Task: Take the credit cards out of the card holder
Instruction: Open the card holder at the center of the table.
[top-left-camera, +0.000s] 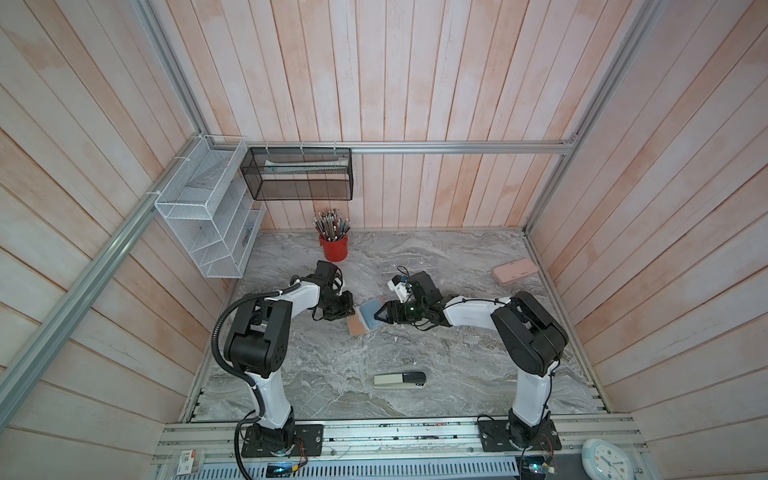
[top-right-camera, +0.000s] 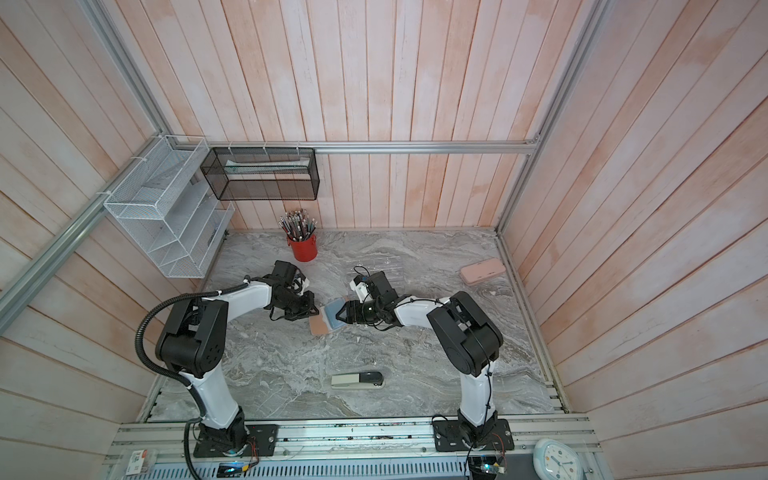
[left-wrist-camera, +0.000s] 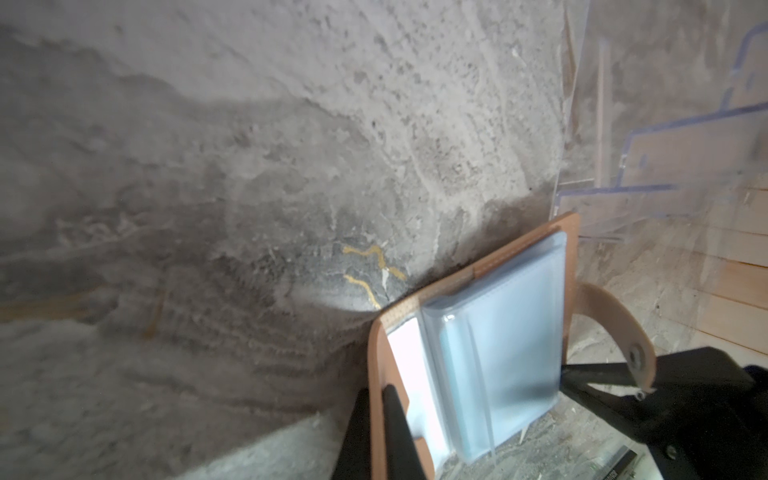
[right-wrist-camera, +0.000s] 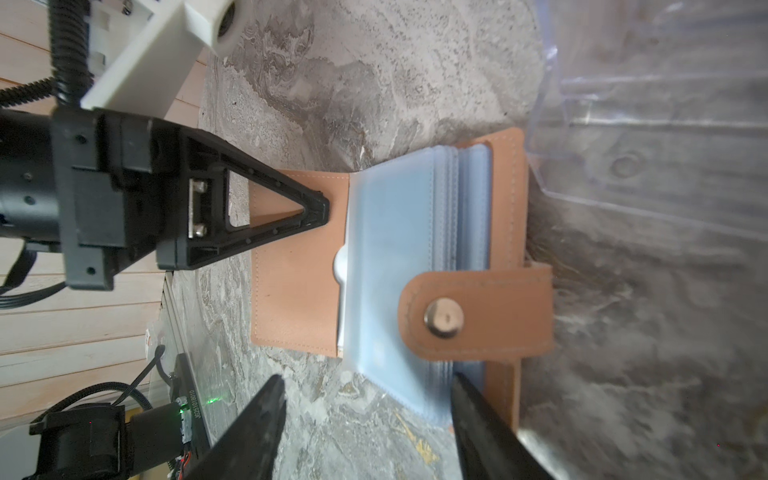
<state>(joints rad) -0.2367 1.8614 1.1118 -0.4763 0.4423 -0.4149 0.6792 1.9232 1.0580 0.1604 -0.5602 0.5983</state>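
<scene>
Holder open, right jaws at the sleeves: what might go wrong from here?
The snap tab lies across the sleeves ahead of the right gripper; its open jaws may snag the tab instead of a sleeve.
The left gripper pinches only the cover edge of the card holder; a hard pull could slip it free or drag it against the clear rack beside it.

Tan card holder (right-wrist-camera: 299, 291) lies open on the tabletop (top-left-camera: 332, 365), bluish sleeves (right-wrist-camera: 395, 249) exposed, snap tab (right-wrist-camera: 478, 316) unfastened.
</scene>
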